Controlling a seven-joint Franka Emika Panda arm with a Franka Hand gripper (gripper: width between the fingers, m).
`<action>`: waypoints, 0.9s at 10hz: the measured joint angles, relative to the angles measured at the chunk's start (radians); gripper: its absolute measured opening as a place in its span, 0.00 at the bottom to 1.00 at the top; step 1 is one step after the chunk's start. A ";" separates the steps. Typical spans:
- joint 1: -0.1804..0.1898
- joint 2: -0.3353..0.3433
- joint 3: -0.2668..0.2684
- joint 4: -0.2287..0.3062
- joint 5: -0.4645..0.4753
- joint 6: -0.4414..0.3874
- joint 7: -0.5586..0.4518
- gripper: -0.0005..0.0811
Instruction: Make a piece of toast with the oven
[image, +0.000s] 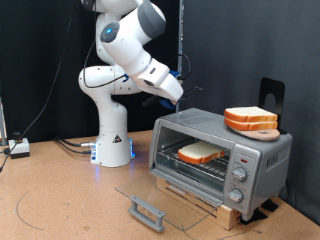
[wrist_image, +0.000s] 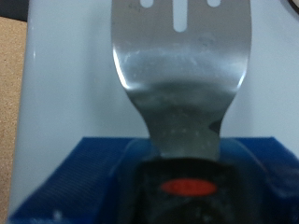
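The silver oven (image: 262, 146) stands at the exterior view's right with its glass door (image: 165, 192) folded down flat. The piece of toast (image: 200, 153) lies flat on the wire rack inside. My gripper (image: 176, 94) hangs above the oven's top left corner, apart from the toast. In the wrist view it is shut on the black handle of a metal spatula (wrist_image: 182, 75), between blue pads (wrist_image: 89, 177). The slotted blade points away over a pale surface.
A thicker stack of bread slices (image: 250, 119) sits on a board on top of the oven. The door's grey bar handle (image: 147, 210) juts towards the exterior view's bottom. Round knobs (image: 240, 176) are on the right panel. A black stand (image: 272, 95) is behind. Cables lie at left.
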 joint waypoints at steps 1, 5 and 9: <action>0.014 -0.022 0.036 -0.013 0.025 0.012 0.012 0.49; 0.072 -0.088 0.218 -0.044 0.159 0.100 0.133 0.49; 0.104 -0.094 0.404 -0.075 0.281 0.231 0.238 0.49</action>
